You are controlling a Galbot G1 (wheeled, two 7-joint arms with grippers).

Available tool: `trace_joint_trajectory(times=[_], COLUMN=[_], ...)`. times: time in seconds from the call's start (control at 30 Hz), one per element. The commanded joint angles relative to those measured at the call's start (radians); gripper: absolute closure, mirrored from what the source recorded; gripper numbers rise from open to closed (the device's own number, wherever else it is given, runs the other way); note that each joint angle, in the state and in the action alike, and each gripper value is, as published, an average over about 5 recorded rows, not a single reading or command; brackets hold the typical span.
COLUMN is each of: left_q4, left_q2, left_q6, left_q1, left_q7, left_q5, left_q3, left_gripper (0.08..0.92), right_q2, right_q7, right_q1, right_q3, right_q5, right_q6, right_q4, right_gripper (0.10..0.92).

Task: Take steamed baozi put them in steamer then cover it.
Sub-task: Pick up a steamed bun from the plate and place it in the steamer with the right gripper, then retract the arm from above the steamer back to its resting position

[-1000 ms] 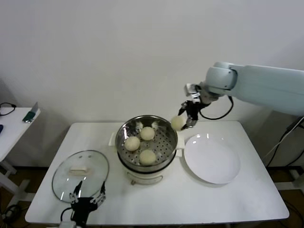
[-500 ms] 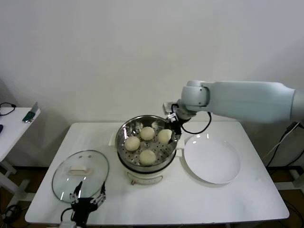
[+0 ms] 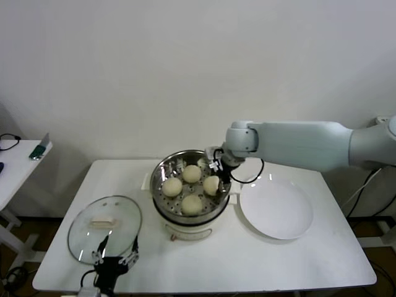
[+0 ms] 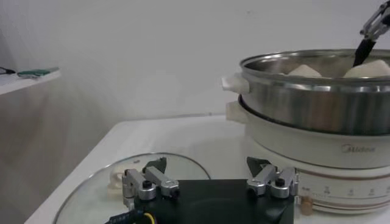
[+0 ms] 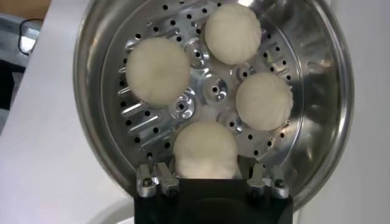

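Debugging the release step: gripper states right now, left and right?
Left gripper: open, empty, above the glass lid.
Right gripper: inside the steamer, fingers around the fourth baozi; grip or release cannot be told.

A: Is any legible marking present?
B: One. The brand name "Midea" is printed in grey on the white base of the steamer (image 4: 317,115), visible from the left wrist. No other text is readable.
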Motion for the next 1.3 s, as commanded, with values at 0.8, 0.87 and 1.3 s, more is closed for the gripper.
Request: trace_joint_trajectory(times=[0.8,0.87,1.3], left_q4=[-0.023,-0.019,-0.003], left_q2=[0.017,0.019,0.034], left_q6=[0.010,-0.005,-0.015], left_q1=[0.007,0.004,-0.040], left_q7=[0.000,0.001,-0.004], left_q5=[-0.012,-0.011,-0.009], left_q3=[-0.007,-0.006,-0.007], left_gripper=[0.177,0.177,0.177], right_q2=[-0.328,-0.377,-0.533], right_q7=[0.601,0.699,0.772], right_q1=[-0.329,-0.461,-1.456], right_q3=[0.721,0.890,1.810], right_q5=[0.338,0.318,0.041], right_q6=[0.036,0.056,0.327], right_q4=[0.055,0.086,0.281], right_gripper=[0.203,0.203,0.203])
